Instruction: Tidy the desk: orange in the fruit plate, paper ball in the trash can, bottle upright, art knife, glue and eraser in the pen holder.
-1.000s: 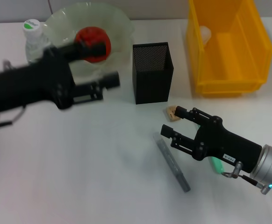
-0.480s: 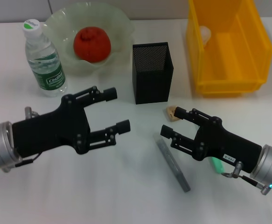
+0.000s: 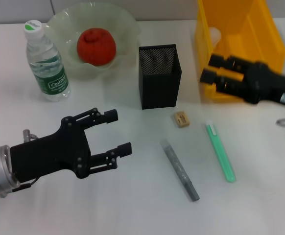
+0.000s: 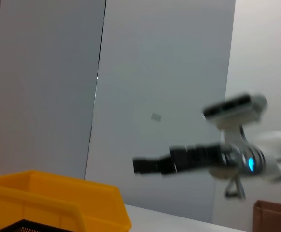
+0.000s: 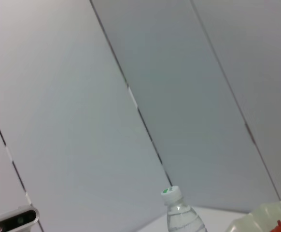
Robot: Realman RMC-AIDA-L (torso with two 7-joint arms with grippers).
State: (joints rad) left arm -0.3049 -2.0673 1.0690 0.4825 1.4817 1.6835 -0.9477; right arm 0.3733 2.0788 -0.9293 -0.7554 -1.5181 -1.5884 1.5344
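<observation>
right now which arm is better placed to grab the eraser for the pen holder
Left, probably. The left gripper hangs open and low over the table, on the eraser's left. The right gripper is up by the trash can, behind the eraser. Neither is close; the pen holder stands between them.

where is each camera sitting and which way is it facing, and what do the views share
Head view: up high, looking down at the white desk; left gripper open near, right gripper open by the yellow plastic bin.
Left wrist view: low, facing across to the wall; shows the right arm, same bin.
Right wrist view: tilted up at the wall; none of its own fingers; shares the clear white-capped bottle with head view.
</observation>
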